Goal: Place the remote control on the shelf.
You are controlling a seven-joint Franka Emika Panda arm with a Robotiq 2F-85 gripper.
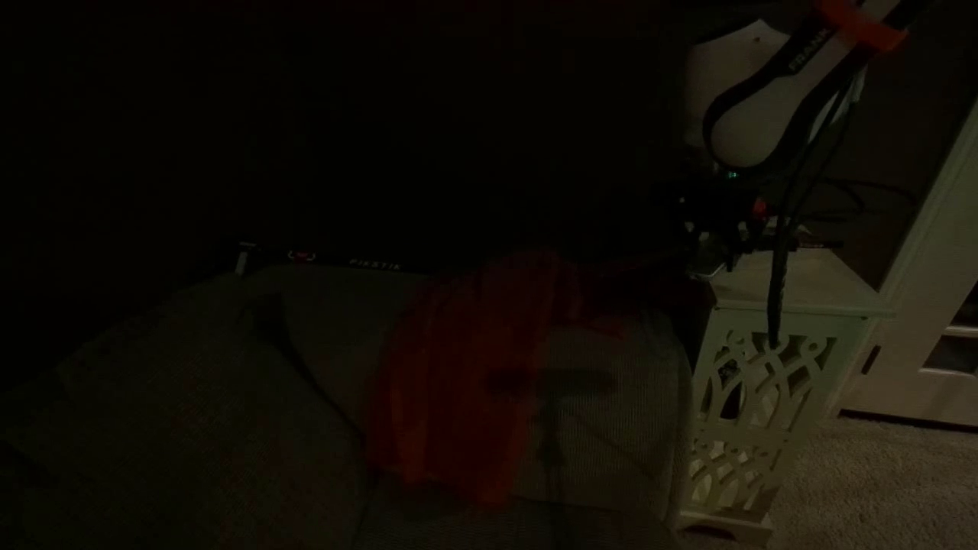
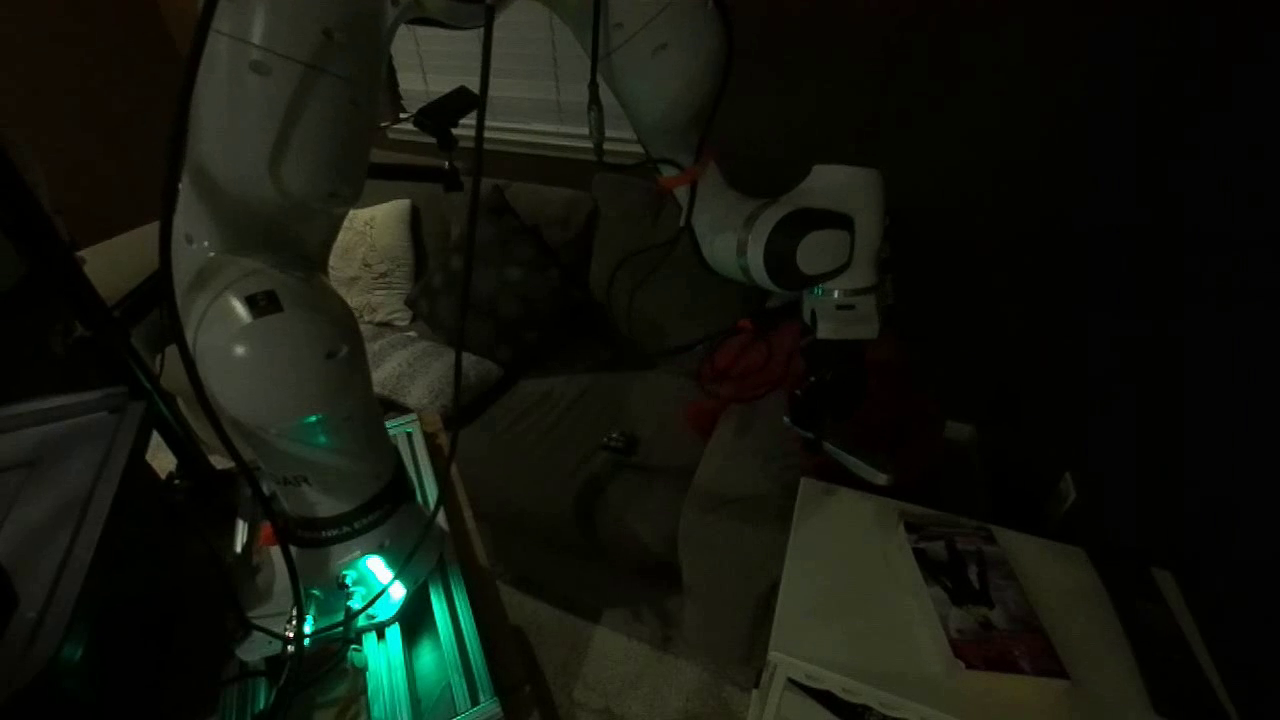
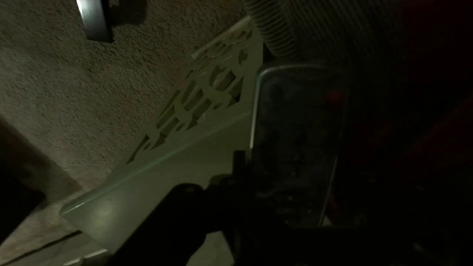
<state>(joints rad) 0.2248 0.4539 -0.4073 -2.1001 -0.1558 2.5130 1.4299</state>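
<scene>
The remote control (image 3: 297, 136) is a dark slab with a shiny rim, seen close up in the wrist view. My gripper (image 3: 288, 170) is shut on it. The left finger presses its edge; the right finger is lost in darkness. In an exterior view, my gripper (image 2: 828, 395) points down and the remote (image 2: 848, 460) sticks out below it, tilted, above and beside the near corner of the shelf. The shelf is a white cabinet (image 2: 860, 570) with a flat top. Its lattice side shows in an exterior view (image 1: 752, 405) and its top in the wrist view (image 3: 177, 166).
A printed booklet (image 2: 985, 600) lies on the cabinet top. A grey couch (image 1: 603, 435) with a red cloth (image 1: 458, 382) stands beside the cabinet. A white door (image 1: 917, 336) is on its far side. Cables (image 1: 795, 214) hang from the arm. The room is very dark.
</scene>
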